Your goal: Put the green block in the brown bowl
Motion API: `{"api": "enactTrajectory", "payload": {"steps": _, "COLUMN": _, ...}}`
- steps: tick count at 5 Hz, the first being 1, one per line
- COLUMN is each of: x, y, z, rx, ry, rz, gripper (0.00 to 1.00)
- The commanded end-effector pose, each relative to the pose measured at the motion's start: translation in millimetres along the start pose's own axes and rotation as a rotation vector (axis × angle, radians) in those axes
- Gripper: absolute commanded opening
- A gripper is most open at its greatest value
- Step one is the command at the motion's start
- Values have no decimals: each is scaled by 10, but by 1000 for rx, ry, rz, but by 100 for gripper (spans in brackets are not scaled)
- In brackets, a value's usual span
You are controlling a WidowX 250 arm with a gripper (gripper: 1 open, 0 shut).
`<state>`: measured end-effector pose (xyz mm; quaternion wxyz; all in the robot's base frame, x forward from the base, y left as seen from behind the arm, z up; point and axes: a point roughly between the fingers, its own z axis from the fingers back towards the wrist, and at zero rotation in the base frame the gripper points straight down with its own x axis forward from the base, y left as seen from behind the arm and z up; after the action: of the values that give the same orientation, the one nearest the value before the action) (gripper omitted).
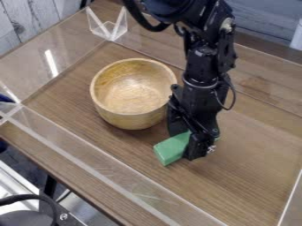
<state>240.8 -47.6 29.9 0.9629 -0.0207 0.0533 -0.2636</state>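
No readable text from my feed. I see no labels, brands, numbers or signs on the green block [172, 149], brown bowl [132, 92], arm or table [236, 185].

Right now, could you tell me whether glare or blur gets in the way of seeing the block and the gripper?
In the camera view, glare streaks only the clear wall at left; the green block is soft but readable, partly covered by the dark gripper, whose fingers blur together.
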Motion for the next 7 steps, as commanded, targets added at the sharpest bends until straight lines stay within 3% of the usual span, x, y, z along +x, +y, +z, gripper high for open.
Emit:
{"api": "enactTrajectory", "payload": {"steps": 1, "x": 21, "y": 3, "z": 17, "rx": -4, "ry": -21, "rz": 4, "gripper": 100}}
{"api": "enactTrajectory", "payload": {"steps": 7, "x": 92, "y": 75, "z": 88, "rx": 8, "ry": -55, "rz": 42, "gripper": 100}}
